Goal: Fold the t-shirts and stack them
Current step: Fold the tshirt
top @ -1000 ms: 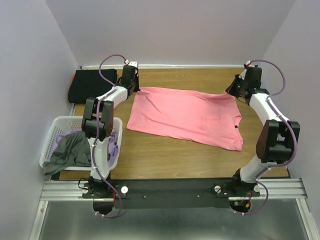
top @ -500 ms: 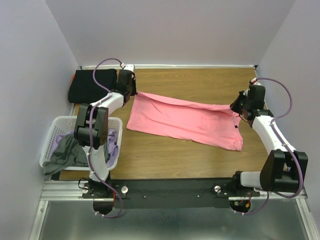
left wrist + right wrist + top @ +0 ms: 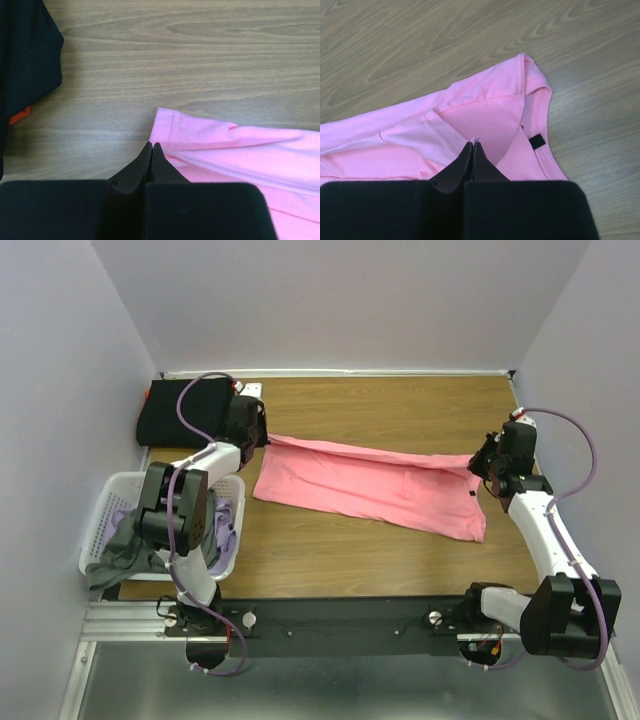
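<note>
**Two closed grippers on one pink tee**

Top view: the pink t-shirt [image 3: 370, 490] lies spread across the middle of the wooden table [image 3: 400, 405], its far edge lifted between the left gripper [image 3: 262, 432] and the right gripper [image 3: 484, 462]. A black t-shirt [image 3: 180, 412] sits in the far left corner. A grey t-shirt [image 3: 125, 550] hangs out of the white basket [image 3: 100, 530].

Left wrist: the jaws are pressed together on the pink hem, and the black tee is off to the left.

Right wrist: the jaws are pressed together, pinching a bit of pink cloth near the collar.
</note>
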Available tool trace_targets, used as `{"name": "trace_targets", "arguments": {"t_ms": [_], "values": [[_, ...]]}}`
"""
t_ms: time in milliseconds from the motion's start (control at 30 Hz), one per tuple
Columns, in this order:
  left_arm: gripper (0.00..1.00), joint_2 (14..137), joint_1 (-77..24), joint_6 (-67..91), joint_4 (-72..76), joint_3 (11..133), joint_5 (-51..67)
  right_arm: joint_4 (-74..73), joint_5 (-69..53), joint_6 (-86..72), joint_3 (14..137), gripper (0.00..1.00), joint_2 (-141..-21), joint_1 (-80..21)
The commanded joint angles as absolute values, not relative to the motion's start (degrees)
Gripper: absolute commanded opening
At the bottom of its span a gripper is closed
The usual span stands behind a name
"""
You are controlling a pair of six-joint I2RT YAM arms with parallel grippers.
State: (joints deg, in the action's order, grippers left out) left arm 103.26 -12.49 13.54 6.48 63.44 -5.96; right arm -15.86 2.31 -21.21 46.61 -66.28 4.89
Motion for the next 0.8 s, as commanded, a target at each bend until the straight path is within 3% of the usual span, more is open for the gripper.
{"name": "trace_targets", "arguments": {"t_ms": [0,333,367,400,467,500,533,600,767], "values": [[0.0,99.9,-12.3,14.3,9.1,61.3,-5.5,-18.7,6.2,-22.1,45.0,0.01,-64.1,5.1],[0.0,94.7,-12.6,16.3,9.2,53.9,-4.3,-20.1,8.3,-23.3,42.0,0.02,-60.0,5.1],[0.04,94.0,-12.6,16.4,9.2,53.1,-4.2,-20.2,8.6,-23.6,41.7,0.04,-59.6,5.1],[0.22,93.3,-12.6,16.9,9.2,51.3,-4.1,-20.4,8.7,-23.7,41.4,0.08,-58.6,5.1],[0.57,90.5,-12.6,17.7,9.4,48.4,-4.7,-20.7,9.9,-24.5,40.3,0.28,-57.6,5.1],[0.64,89.4,-12.6,17.8,9.5,47.6,-4.9,-20.7,10.2,-24.6,40.2,0.35,-56.2,5.1],[0.7,86.9,-12.7,18.2,9.6,46.9,-5.0,-20.7,10.5,-24.7,40.0,0.44,-55.3,5.1],[0.82,84.3,-13.1,18.6,9.8,45.3,-5.1,-20.6,11.3,-24.8,40.2,0.49,-53.9,5.1],[0.84,79.7,-15.6,18.4,10.8,45.1,-4.7,-18.9,6.3,-23.6,42.4,0.51,-57.0,5.0]]}}
